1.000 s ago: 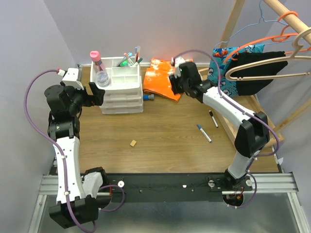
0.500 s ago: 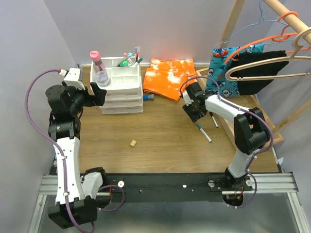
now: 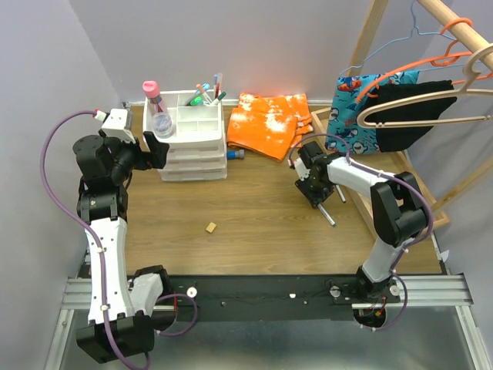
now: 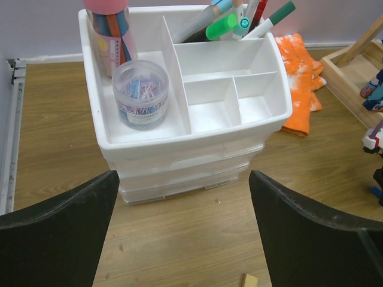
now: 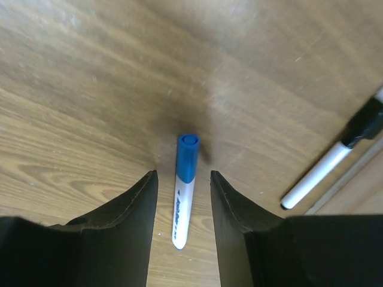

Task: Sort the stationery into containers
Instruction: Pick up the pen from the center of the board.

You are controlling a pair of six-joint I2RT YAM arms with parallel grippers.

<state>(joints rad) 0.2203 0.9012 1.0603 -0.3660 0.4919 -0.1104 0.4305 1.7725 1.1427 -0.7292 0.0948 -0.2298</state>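
The white three-drawer unit (image 3: 192,146) stands at the back left, also in the left wrist view (image 4: 179,136). Its top tray holds pens and a green-capped marker (image 4: 221,27) at the back. A pink-capped clear bottle (image 3: 154,100) stands in its left compartment. My left gripper (image 3: 156,151) is open and empty just in front of the unit. My right gripper (image 5: 183,174) is open, low over the table, its jaws either side of a white blue-capped pen (image 5: 184,191) without touching it. A black-capped white pen (image 5: 329,167) lies to its right. A small blue-capped tube (image 3: 236,156) lies beside the unit.
An orange cloth (image 3: 266,123) lies behind the right gripper. A shallow wooden tray (image 3: 420,185) and a clothes rack with hangers (image 3: 431,100) stand on the right. A small wooden block (image 3: 210,227) lies mid-table. A clear pot of paper clips (image 4: 140,95) sits in the unit's tray.
My right arm has swung from over the orange cloth forward and down to the blue-capped pen. The left arm has not moved.
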